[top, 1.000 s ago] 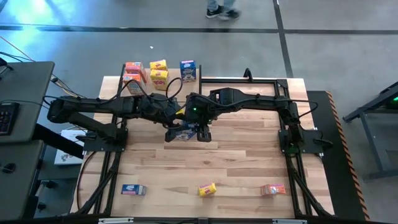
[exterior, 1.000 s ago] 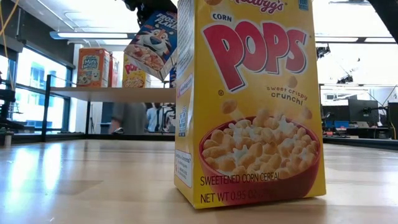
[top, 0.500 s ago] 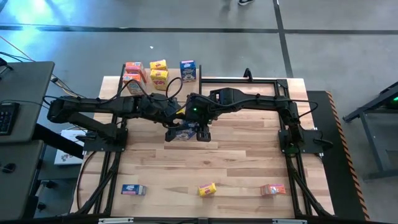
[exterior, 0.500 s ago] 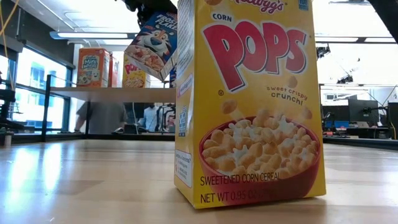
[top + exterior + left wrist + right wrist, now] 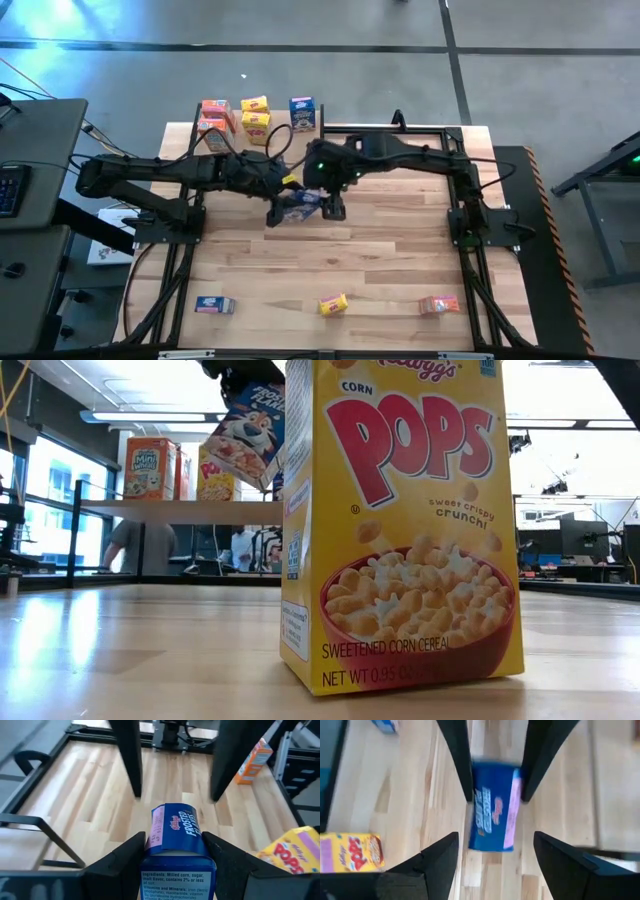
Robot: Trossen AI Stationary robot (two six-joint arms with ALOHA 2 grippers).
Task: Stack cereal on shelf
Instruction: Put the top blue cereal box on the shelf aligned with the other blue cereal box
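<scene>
Holding a blue cereal box (image 5: 296,207) in the left tool (image 5: 283,206), fingers clamped on its sides, raised over mid-bench. Right tool (image 5: 334,207) just beside it, fingers spread, gripping nothing. Five boxes on the shelf (image 5: 232,143) at the far-left corner.

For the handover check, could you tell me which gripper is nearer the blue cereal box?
Left: the left gripper grips the blue cereal box; the right gripper stands open just off it.

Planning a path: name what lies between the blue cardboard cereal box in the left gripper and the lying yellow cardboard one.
Only bare wooden tabletop, per the high view, separates the blue cereal box in the left gripper from the yellow box.
</scene>
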